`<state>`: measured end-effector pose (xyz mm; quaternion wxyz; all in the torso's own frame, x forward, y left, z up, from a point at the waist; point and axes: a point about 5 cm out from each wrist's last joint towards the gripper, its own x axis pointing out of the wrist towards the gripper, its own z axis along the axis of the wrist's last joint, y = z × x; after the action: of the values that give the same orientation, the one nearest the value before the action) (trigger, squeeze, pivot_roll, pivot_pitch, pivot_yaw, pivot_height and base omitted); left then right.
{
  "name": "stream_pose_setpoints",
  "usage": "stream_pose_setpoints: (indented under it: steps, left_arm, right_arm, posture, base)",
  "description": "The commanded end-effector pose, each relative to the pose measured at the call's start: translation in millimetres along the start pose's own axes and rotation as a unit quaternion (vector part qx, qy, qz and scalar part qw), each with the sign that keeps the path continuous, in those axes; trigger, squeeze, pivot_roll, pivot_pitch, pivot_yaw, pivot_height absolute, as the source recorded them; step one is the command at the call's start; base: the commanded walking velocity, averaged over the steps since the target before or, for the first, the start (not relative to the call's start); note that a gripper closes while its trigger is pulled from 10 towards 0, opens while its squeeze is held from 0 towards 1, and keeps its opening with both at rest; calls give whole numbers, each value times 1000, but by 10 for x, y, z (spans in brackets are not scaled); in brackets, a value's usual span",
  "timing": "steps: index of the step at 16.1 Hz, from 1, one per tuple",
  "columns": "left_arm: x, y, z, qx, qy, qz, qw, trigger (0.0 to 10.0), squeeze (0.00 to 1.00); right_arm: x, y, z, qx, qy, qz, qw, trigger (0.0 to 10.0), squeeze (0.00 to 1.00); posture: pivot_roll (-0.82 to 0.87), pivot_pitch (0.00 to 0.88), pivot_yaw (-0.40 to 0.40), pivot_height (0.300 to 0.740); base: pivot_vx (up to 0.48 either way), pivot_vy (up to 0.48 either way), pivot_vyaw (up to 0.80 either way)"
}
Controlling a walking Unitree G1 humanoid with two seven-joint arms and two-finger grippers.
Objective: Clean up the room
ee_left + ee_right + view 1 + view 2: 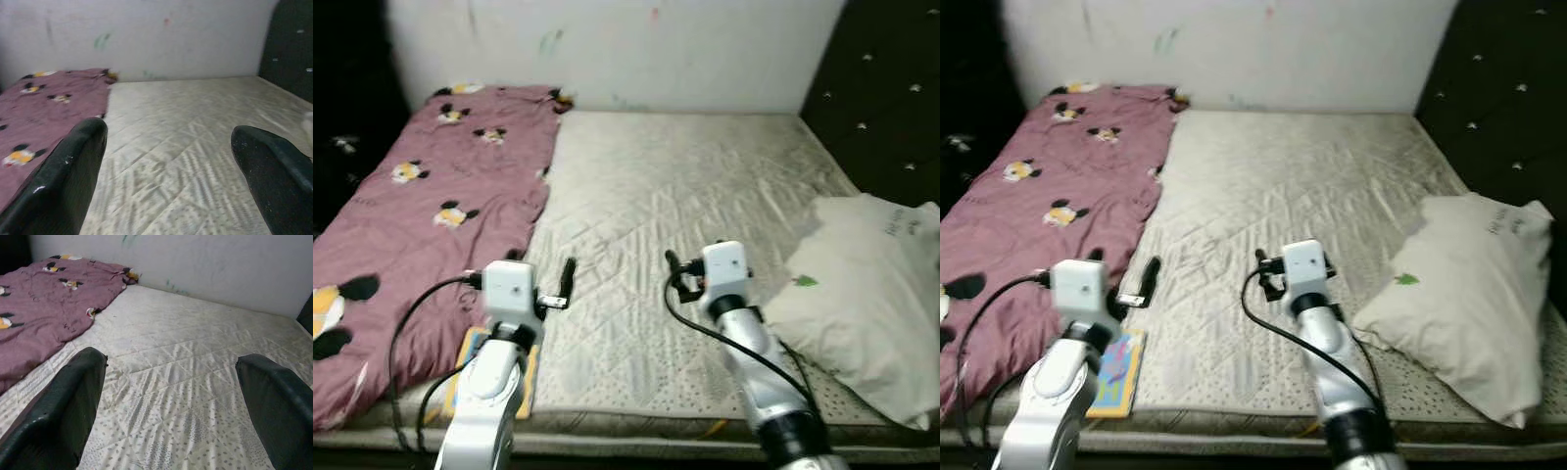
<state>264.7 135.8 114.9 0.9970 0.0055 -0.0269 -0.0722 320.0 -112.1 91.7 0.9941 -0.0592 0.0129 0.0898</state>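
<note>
A pink blanket (431,196) with cartoon mice lies crumpled along the left side of a bare quilted mattress (685,176). On the mattress's right side rests a white pillow (871,294). A colourful flat book (1118,372) lies at the front left edge, under my left arm. My left gripper (570,269) hovers open over the front of the mattress, just right of the blanket's edge. My right gripper (673,262) is also open, above the middle front, left of the pillow. Nothing sits between either pair of fingers, as the left gripper (166,132) and right gripper (168,357) show in the wrist views.
A white wall (626,49) with small paint marks runs behind the bed. A dark padded headboard (891,88) stands along the right side. The space left of the blanket is dark. The mattress's front edge (636,421) is close below my arms.
</note>
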Motion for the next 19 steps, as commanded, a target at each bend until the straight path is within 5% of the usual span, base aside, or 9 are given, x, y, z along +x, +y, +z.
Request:
stream_pose_setpoints:
  steps: [1, 6, 12, 16, 19]
  left_arm:
    - [47, -6, -13, 8, 1, -6, 1000, 10000, 0]
    - [55, 24, 20, 25, -21, 12, 999, 10000, 0]
    - [-31, 135, -104, 46, -15, 28, 998, 10000, 0]
    - [92, 330, -77, 77, -25, 58, 995, 10000, 0]
    - [40, 287, -150, 73, -16, 47, 996, 10000, 0]
  right_arm:
    - [61, -6, 88, 4, -18, -9, 1000, 10000, 0]
    - [39, -128, 217, -1, -50, -12, 999, 10000, 0]
    - [-102, -170, 53, -3, -40, -18, 999, 10000, 0]
    - [-135, -287, -54, 1, -21, -47, 999, 10000, 0]
    - [-195, -280, -65, -9, -26, -39, 999, 10000, 0]
  posture:
    - [-12, 0, 36, 740]
    - [-17, 0, -23, 740]
    - [11, 0, -16, 740]
    - [11, 0, -7, 740]
    - [-18, 0, 9, 740]
  base:
    - [0, 0, -800]
    - [0, 0, -566]
    - [0, 0, 0]
    - [0, 0, 0]
    - [0, 0, -800]
